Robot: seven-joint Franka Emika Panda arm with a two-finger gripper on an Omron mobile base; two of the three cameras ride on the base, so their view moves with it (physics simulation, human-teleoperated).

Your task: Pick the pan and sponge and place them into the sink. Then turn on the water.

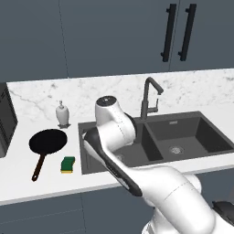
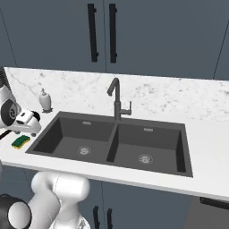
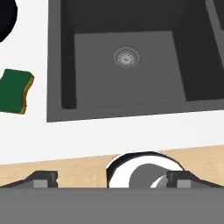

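Observation:
The black pan lies flat on the white counter left of the sink, its reddish-brown handle pointing toward the front edge. Just right of that handle sits the green and yellow sponge, also seen as sponge and sponge. My gripper is open with nothing between its fingers. It hangs above the counter's front edge and looks down into the sink's left basin. The sponge lies off to its left, and the pan's rim shows beyond it. No water runs from the tap.
A white soap dispenser stands by the wall behind the pan. A dark appliance sits at the far left of the counter. Both basins hold nothing but their drains. Cabinets with dark handles hang above.

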